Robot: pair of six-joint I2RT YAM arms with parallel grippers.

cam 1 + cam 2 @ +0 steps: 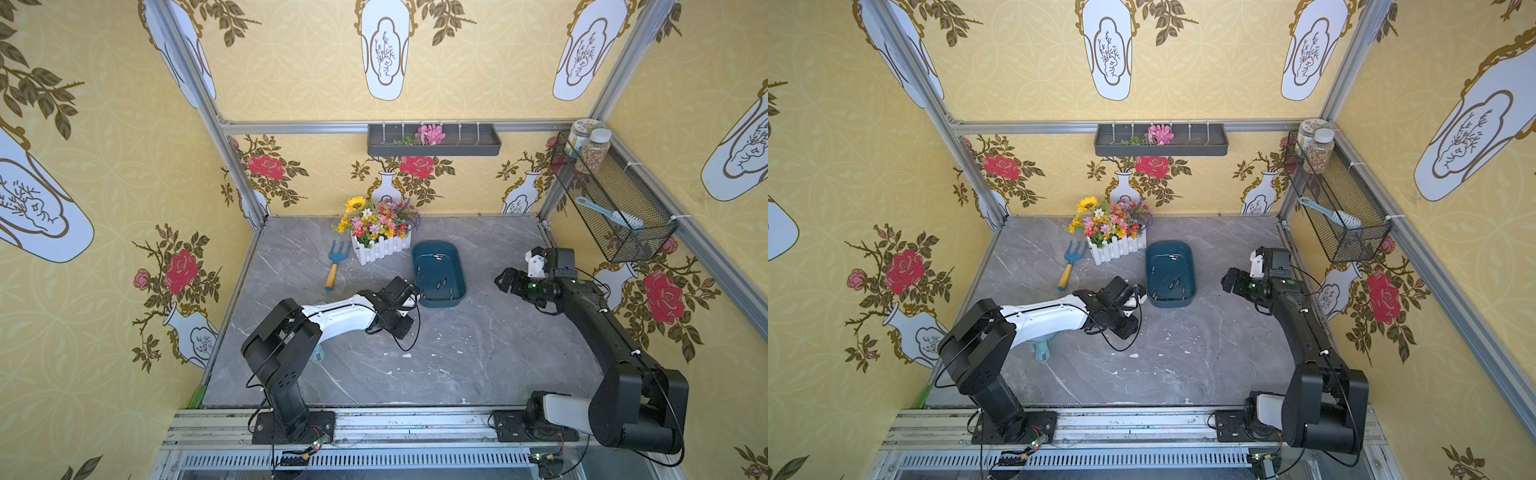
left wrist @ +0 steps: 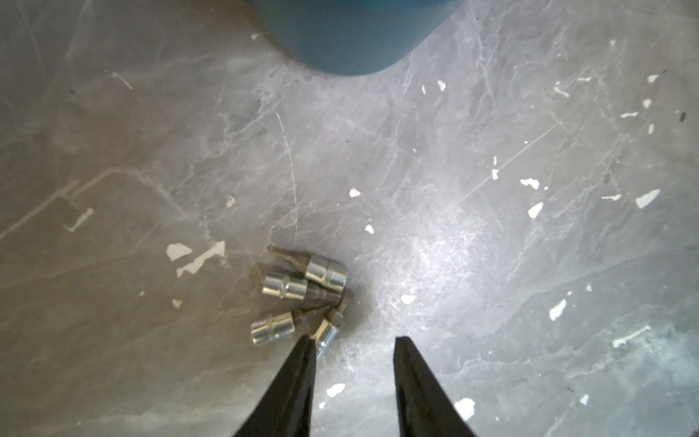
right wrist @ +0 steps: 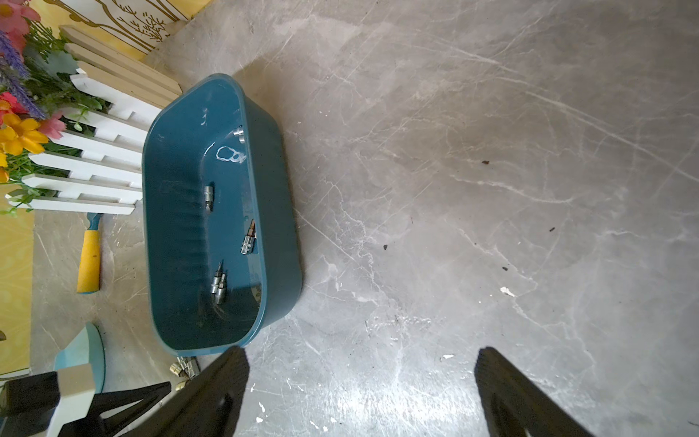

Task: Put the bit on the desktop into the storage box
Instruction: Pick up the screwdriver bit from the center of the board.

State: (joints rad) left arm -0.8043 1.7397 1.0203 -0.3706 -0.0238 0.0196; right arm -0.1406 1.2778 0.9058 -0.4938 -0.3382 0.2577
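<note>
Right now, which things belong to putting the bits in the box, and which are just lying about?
Job:
- loose bits on the desktop
- box, with stored bits inside
- left fingers, open at the loose bits

Lying about:
- rake
- flower planter
- scoop
- wall tray
- mesh basket

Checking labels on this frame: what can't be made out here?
Loose bits: in both top views hidden under the left arm; only the wrist views show them, the right one just partly.
Left claw: one finger overlaps a bit; contact unclear.
Box: left wrist view, blurred and cut by the edge.
Bits in the box: top views, too small to count.
Scoop: top views, mostly under the left arm.
</note>
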